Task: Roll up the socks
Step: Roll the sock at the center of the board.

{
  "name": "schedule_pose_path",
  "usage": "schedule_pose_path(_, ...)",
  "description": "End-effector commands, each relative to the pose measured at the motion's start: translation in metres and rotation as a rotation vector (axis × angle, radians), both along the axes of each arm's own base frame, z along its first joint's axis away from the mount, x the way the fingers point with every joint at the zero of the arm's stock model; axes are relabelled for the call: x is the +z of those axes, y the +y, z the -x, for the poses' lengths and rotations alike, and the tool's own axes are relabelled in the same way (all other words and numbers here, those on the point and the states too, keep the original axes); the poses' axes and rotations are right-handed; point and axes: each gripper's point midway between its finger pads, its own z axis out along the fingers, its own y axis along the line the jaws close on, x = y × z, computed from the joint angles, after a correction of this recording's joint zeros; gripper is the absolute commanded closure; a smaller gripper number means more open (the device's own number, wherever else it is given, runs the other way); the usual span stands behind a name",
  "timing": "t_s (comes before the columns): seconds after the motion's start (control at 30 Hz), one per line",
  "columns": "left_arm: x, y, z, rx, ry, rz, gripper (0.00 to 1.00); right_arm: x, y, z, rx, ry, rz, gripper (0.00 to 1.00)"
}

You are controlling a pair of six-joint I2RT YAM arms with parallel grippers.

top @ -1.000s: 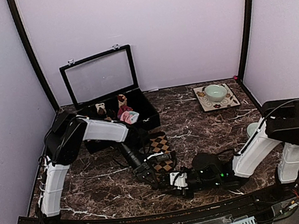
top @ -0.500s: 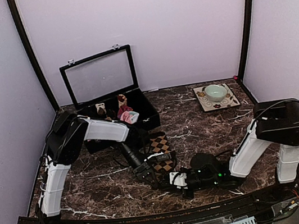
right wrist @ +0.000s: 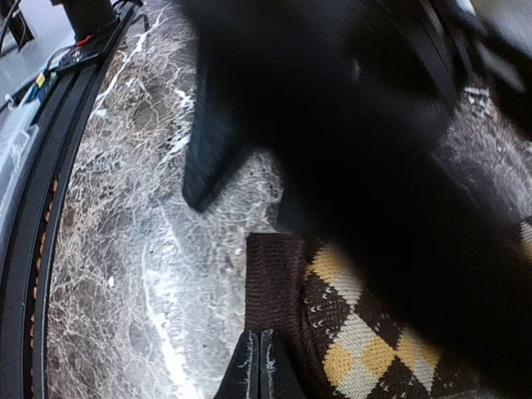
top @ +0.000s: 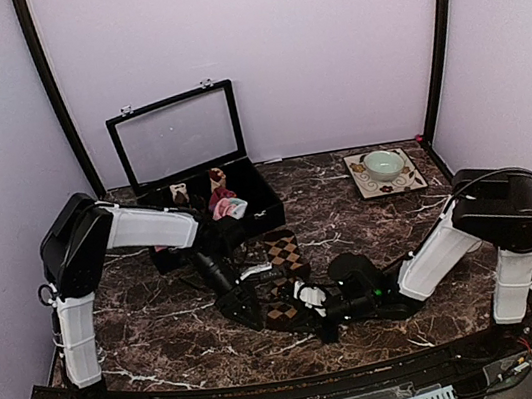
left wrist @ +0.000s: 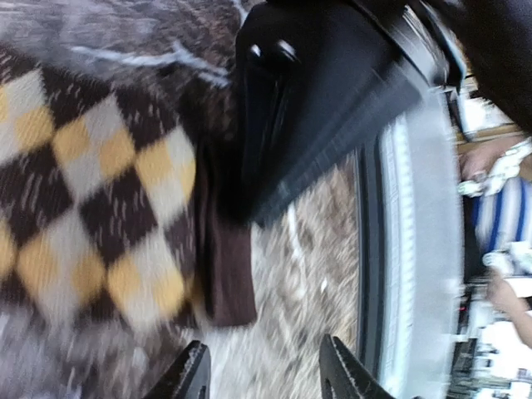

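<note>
The left arm has swung left — the brown sock [top: 283,253] lays its near cuff between the spread left gripper [left wrist: 264,374] and the clenched right gripper [right wrist: 258,362].

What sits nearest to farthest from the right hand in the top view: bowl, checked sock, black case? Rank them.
1. checked sock, right at the right hand.
2. black case, back left.
3. bowl, far back right.
</note>
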Motion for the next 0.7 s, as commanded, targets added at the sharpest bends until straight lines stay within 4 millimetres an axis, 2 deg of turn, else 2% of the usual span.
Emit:
schedule_pose_path(0.0,0.013,0.013,-0.03,-0.016,-0.339,0.037,0.52,-0.033,-0.024,0.015,-0.06,0.369,0.13,1.0)
schedule_pose_path(0.13,0.03,0.017,-0.042,-0.015,-0.535,0.098,0.52,-0.039,-0.032,0.014,-0.143,0.598,0.165,1.0)
schedule_pose_path(0.23,0.038,0.015,-0.038,-0.047,-0.579,0.132,0.52,-0.044,-0.039,0.021,-0.18,0.758,0.191,1.0)
schedule_pose_path(0.5,0.023,-0.01,0.004,-0.229,-0.643,0.155,0.56,-0.053,-0.044,0.028,-0.294,1.041,0.234,1.0)
schedule_pose_path(0.67,0.013,-0.023,0.009,-0.28,-0.705,0.167,0.56,-0.053,-0.044,0.022,-0.334,1.138,0.22,1.0)
